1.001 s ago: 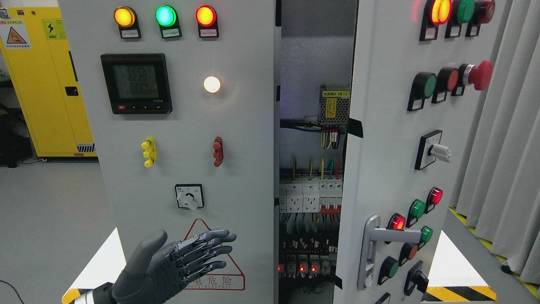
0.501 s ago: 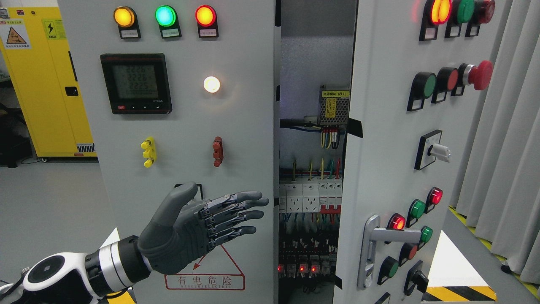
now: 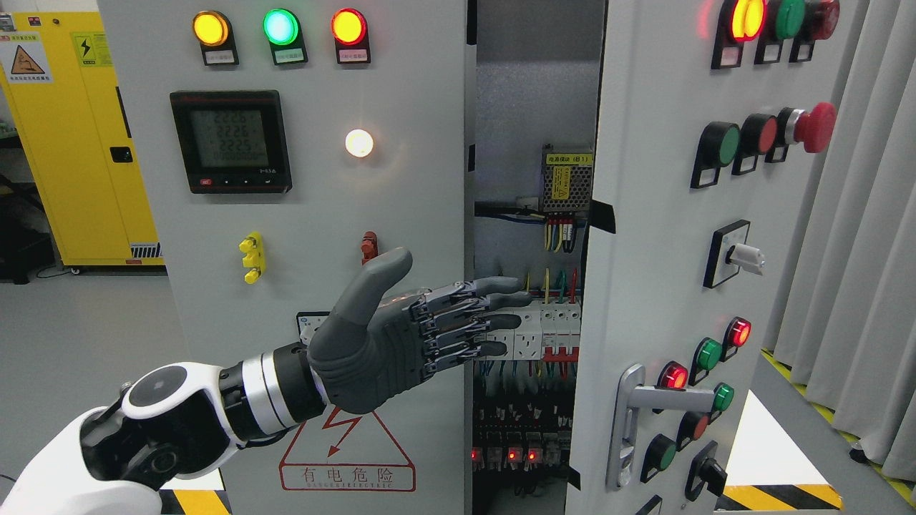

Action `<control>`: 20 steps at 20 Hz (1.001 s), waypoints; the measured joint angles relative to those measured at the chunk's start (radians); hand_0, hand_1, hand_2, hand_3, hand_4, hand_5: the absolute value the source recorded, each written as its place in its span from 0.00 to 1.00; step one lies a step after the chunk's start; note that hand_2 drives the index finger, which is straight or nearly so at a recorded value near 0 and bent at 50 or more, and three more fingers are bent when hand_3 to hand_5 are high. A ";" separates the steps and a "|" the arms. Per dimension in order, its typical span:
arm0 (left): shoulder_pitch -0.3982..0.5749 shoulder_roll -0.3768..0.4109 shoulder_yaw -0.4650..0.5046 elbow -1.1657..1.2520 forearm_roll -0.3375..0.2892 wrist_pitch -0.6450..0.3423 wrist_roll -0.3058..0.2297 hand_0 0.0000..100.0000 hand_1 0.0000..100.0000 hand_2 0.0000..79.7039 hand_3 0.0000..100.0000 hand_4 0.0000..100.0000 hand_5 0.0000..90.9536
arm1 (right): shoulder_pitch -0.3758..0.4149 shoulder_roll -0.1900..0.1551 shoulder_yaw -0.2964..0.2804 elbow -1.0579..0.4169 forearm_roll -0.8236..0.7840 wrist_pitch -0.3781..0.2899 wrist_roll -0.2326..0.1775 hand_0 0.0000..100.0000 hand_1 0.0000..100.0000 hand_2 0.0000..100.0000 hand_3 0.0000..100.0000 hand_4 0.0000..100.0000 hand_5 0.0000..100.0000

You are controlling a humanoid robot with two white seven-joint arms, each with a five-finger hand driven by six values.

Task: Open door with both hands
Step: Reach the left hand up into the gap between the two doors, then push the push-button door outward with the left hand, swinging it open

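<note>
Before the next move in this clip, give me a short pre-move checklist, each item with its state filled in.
1. Left robot hand holds nothing, fingers extended: ok.
2. Fingertips reach the gap between the doors: ok.
3. Fingers hooked behind the edge of the left door: not ok, they lie flat in front of it.
4. Right door already swung ajar: ok.
5. Right robot hand available for a two-handed pull: cannot tell, it is out of view.
6. Fingers clear of the breakers and wiring inside: cannot tell, depth is unclear from the head view.
</note>
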 measured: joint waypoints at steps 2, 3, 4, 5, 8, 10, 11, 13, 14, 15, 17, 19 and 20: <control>-0.034 -0.029 -0.022 0.032 0.019 0.004 -0.026 0.00 0.00 0.00 0.00 0.00 0.00 | 0.000 0.000 0.000 0.000 0.000 0.000 0.000 0.21 0.14 0.00 0.00 0.00 0.00; -0.049 -0.043 -0.032 0.049 0.027 0.007 -0.046 0.00 0.00 0.00 0.00 0.00 0.00 | 0.000 0.000 0.000 0.000 0.000 0.000 0.000 0.21 0.14 0.00 0.00 0.00 0.00; -0.063 -0.057 -0.041 0.065 0.034 0.009 -0.065 0.00 0.00 0.00 0.00 0.00 0.00 | 0.000 0.000 0.000 0.000 0.000 0.000 0.000 0.21 0.14 0.00 0.00 0.00 0.00; -0.075 -0.069 -0.048 0.079 0.040 0.010 -0.081 0.00 0.00 0.00 0.00 0.00 0.00 | 0.000 0.000 0.000 0.000 0.000 0.000 0.000 0.21 0.14 0.00 0.00 0.00 0.00; -0.104 -0.102 -0.068 0.118 0.055 0.011 -0.109 0.00 0.00 0.00 0.00 0.00 0.00 | 0.001 -0.001 -0.001 0.000 0.000 0.000 0.001 0.21 0.14 0.00 0.00 0.00 0.00; -0.120 -0.120 -0.078 0.142 0.065 0.011 -0.116 0.00 0.00 0.00 0.00 0.00 0.00 | 0.001 -0.001 -0.001 0.000 0.000 0.000 0.003 0.21 0.14 0.00 0.00 0.00 0.00; -0.128 -0.129 -0.083 0.154 0.071 0.011 -0.118 0.00 0.00 0.00 0.00 0.00 0.00 | 0.001 -0.001 -0.001 0.000 0.000 0.000 0.003 0.21 0.14 0.00 0.00 0.00 0.00; -0.142 -0.147 -0.091 0.180 0.081 0.011 -0.121 0.00 0.00 0.00 0.00 0.00 0.00 | 0.001 -0.001 -0.001 0.000 0.000 0.000 0.003 0.21 0.14 0.00 0.00 0.00 0.00; -0.148 -0.156 -0.094 0.194 0.085 0.011 -0.123 0.00 0.00 0.00 0.00 0.00 0.00 | 0.001 -0.001 -0.001 0.000 0.000 0.000 0.003 0.21 0.14 0.00 0.00 0.00 0.00; -0.153 -0.165 -0.097 0.206 0.088 0.011 -0.123 0.00 0.00 0.00 0.00 0.00 0.00 | 0.001 -0.001 -0.001 0.000 0.000 0.000 0.003 0.21 0.14 0.00 0.00 0.00 0.00; -0.163 -0.181 -0.102 0.229 0.093 0.011 -0.124 0.00 0.00 0.00 0.00 0.00 0.00 | 0.001 -0.001 -0.001 0.001 0.001 0.000 0.003 0.21 0.14 0.00 0.00 0.00 0.00; -0.172 -0.196 -0.106 0.249 0.097 0.011 -0.124 0.00 0.00 0.00 0.00 0.00 0.00 | 0.001 -0.001 -0.001 0.001 0.001 0.001 0.003 0.21 0.14 0.00 0.00 0.00 0.00; -0.176 -0.204 -0.108 0.259 0.099 0.011 -0.126 0.00 0.00 0.00 0.00 0.00 0.00 | 0.001 -0.001 -0.001 0.001 0.001 0.001 0.003 0.21 0.14 0.00 0.00 0.00 0.00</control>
